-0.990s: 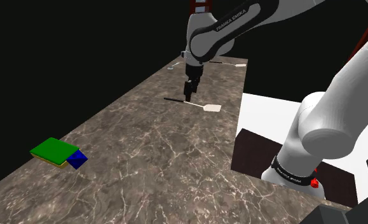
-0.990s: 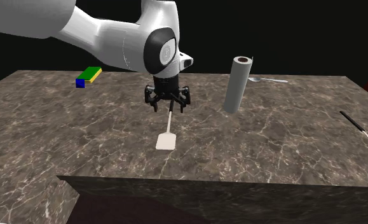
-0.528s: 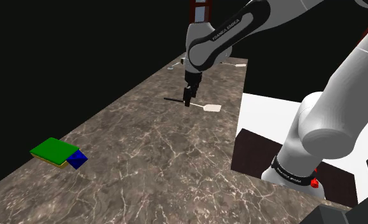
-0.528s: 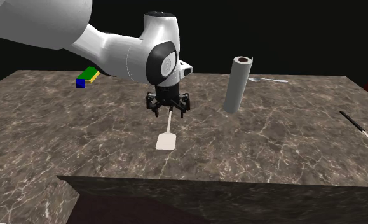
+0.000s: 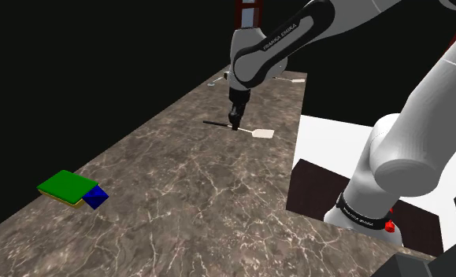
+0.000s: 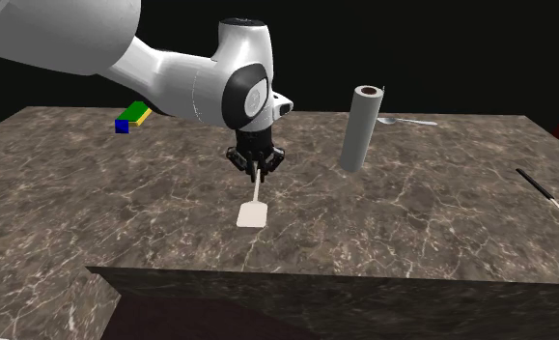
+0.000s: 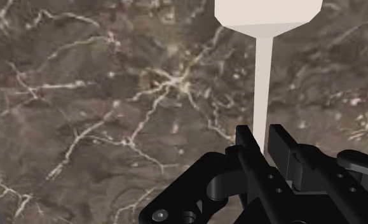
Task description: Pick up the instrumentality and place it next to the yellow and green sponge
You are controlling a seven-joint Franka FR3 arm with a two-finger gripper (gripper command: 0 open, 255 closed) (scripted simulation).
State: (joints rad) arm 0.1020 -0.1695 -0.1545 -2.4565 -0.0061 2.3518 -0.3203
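Clenched with the black gripper on the thin handle of the white spatula, blade flat on the marbled counter, well apart from the green-and-yellow sponge by the counter's edge

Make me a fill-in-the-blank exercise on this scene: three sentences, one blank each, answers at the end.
1. The gripper is shut on the thin ____ of the spatula, not on its flat white blade.
2. A small ____ block sits right beside the green-topped sponge.
3. In the second exterior view, the grey roll stands ____ on the marbled counter.

Missing words: handle; blue; upright
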